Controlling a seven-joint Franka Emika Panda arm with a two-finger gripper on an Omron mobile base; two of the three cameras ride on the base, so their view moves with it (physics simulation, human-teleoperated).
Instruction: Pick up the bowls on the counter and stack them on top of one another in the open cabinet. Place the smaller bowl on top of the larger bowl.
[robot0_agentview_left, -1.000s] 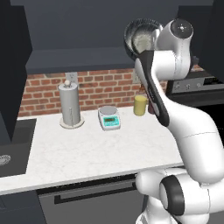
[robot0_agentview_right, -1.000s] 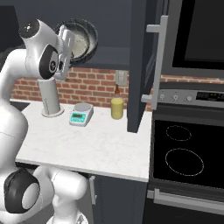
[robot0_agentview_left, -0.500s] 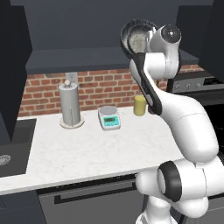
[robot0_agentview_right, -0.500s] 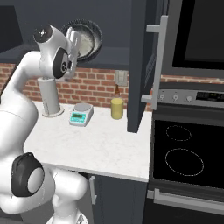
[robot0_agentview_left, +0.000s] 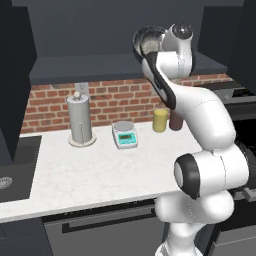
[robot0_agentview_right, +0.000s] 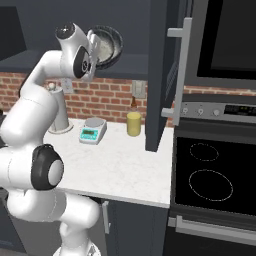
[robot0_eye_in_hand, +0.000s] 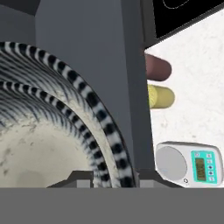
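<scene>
I hold the larger bowl (robot0_agentview_left: 146, 41), wide and dark grey with a speckled pale inside, high up at the mouth of the open cabinet (robot0_agentview_left: 85, 67). My gripper (robot0_agentview_right: 95, 54) is shut on its rim, and the bowl (robot0_agentview_right: 107, 44) is tipped so its inside faces back toward the base. In the hand view the ribbed rim (robot0_eye_in_hand: 94, 109) curves up from between my fingertips, with the gripper (robot0_eye_in_hand: 111, 177) clamped on it and the cabinet's grey wall (robot0_eye_in_hand: 87, 43) behind. The smaller bowl is nested inside the larger one. The counter (robot0_agentview_left: 100, 170) lies far below.
On the counter stand a paper-towel holder (robot0_agentview_left: 80, 120), a white-and-teal scale (robot0_agentview_left: 125, 135) and a yellow cup (robot0_agentview_left: 160, 120) with a brown bottle behind it. A tall dark cabinet side (robot0_agentview_right: 160, 75) and the oven with stovetop (robot0_agentview_right: 210, 175) are to the right.
The arm has carried the bowl forward, deeper toward the cabinet recess, and the wrist has turned with it. The grip on the rim is unchanged.
</scene>
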